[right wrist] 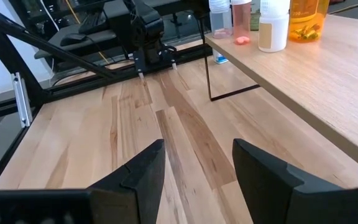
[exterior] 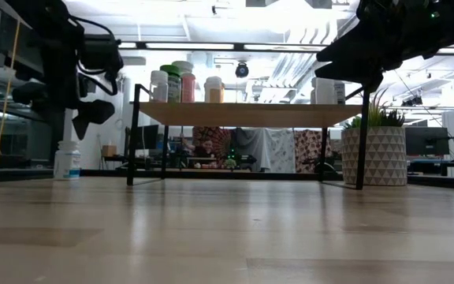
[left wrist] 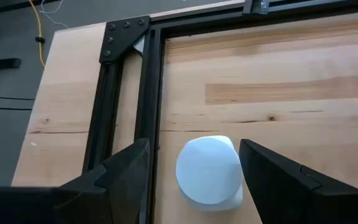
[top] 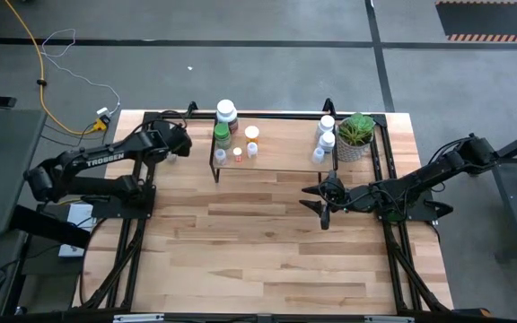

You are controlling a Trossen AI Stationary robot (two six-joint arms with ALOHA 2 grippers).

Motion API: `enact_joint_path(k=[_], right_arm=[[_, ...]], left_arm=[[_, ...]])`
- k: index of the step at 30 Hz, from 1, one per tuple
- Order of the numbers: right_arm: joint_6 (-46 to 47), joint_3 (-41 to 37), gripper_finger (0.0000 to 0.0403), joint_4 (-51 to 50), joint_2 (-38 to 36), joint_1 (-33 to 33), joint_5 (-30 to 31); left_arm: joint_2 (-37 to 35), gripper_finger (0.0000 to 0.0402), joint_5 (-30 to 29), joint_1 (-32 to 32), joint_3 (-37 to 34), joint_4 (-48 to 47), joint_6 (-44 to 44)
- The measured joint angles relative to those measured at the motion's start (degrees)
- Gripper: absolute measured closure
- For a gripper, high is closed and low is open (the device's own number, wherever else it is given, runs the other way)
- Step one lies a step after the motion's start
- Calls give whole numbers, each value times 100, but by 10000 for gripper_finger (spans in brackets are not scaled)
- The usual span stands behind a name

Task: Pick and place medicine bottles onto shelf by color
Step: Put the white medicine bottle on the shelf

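A white medicine bottle (left wrist: pixel 209 169) with a white cap stands upright on the table near its far-left corner, also seen in the low view (exterior: pixel 68 160). My left gripper (left wrist: pixel 194 149) is open and hovers just above it (top: pixel 179 144), one finger to each side, touching nothing. The shelf (top: pixel 285 160) stands at the far edge. Green-capped, white and orange bottles (top: pixel 226 126) stand at its left end and white ones (top: pixel 327 139) at its right. My right gripper (right wrist: pixel 199 146) is open and empty, above the table in front of the shelf's right end (top: pixel 323 199).
A potted green plant (top: pixel 355 136) stands at the shelf's right end. A black metal frame (left wrist: pixel 148 93) runs along the table beside the white bottle. Bare tabletop (top: pixel 267 242) stretches toward the near edge.
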Motion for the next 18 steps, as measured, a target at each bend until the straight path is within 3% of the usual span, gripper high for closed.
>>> enact_joint_path(k=[12,18], right_arm=[[17,0,224,0,1,0,-1],[17,0,224,0,0,0,-1]], left_arm=[[22,163,433,402,0,62,265],[386,163,815,636,-2,129,406]])
